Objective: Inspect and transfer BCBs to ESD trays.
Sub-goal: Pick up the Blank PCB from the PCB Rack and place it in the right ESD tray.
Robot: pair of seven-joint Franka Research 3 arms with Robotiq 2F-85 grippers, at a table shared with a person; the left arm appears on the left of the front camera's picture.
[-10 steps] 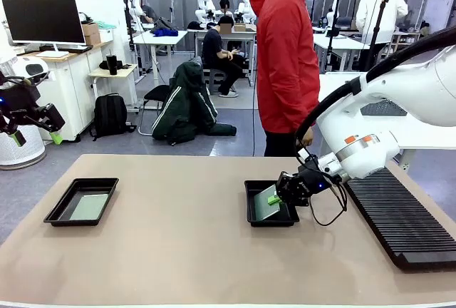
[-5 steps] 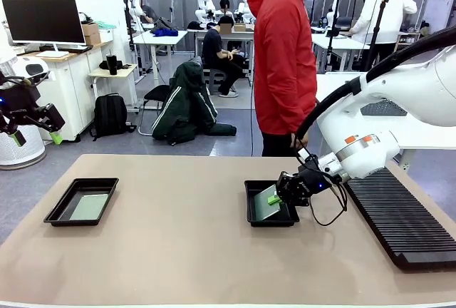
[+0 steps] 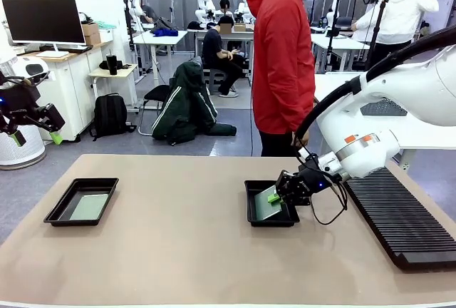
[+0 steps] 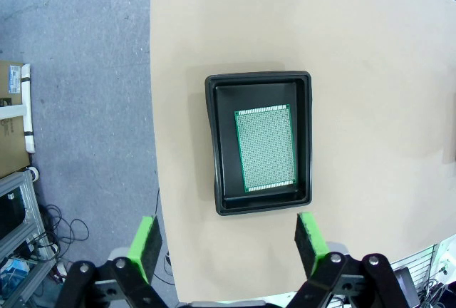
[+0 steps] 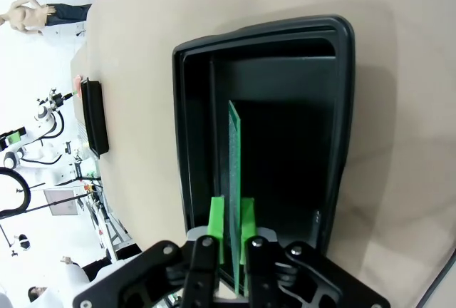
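We saw one BCB (image 5: pixel 234 151) standing on edge inside the right-hand ESD tray (image 5: pixel 342 108), its long axis running straight away from the right gripper (image 5: pixel 232 231) along the tray's length, its far end toward the tray's far wall. Its near end sat between the green pads (image 5: pixel 216 226), which stood close on either side of it; whether they actually pressed it we could not tell. In the front view the right arm (image 3: pixel 399 108) reached down from the right, its wrist bent toward the tray (image 3: pixel 251 208). The left gripper (image 4: pixel 229 240) hung high with its pads well apart, looking down on the other ESD tray (image 4: pixel 212 144), where a second BCB (image 4: pixel 265 147) lay flat, long axis along the tray
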